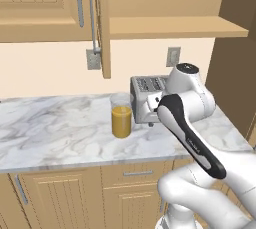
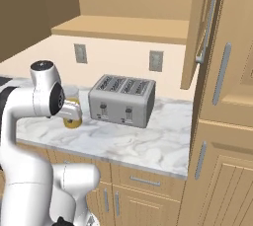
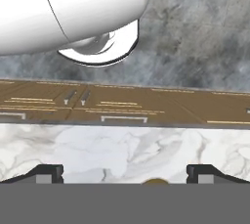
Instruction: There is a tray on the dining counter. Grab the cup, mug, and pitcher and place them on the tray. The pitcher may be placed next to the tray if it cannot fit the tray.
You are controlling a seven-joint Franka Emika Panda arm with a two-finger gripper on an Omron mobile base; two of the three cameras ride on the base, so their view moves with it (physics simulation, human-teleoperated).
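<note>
The pitcher [image 1: 121,118], a clear glass cylinder with orange juice in its lower half, stands on a marble worktop [image 1: 50,128] over wooden drawer cabinets, just left of a toaster. My hand hangs in front of it, beside the toaster. In the hand view my gripper [image 3: 125,174] is open, its two dark fingertips [image 3: 46,173] far apart with nothing between them. An orange sliver of the pitcher [image 3: 156,182] peeks up at the bottom edge between them. In the right base view my wrist partly hides the pitcher [image 2: 74,121]. The tray, cup, mug and dining counter are out of view.
A silver four-slot toaster [image 1: 147,90] [image 2: 123,99] sits close to the pitcher's right. An open wall-cabinet door [image 1: 102,23] and a shelf [image 1: 175,25] hang above. A tall wooden cabinet [image 2: 222,121] bounds the worktop's right end. Bare marble stretches left of the pitcher.
</note>
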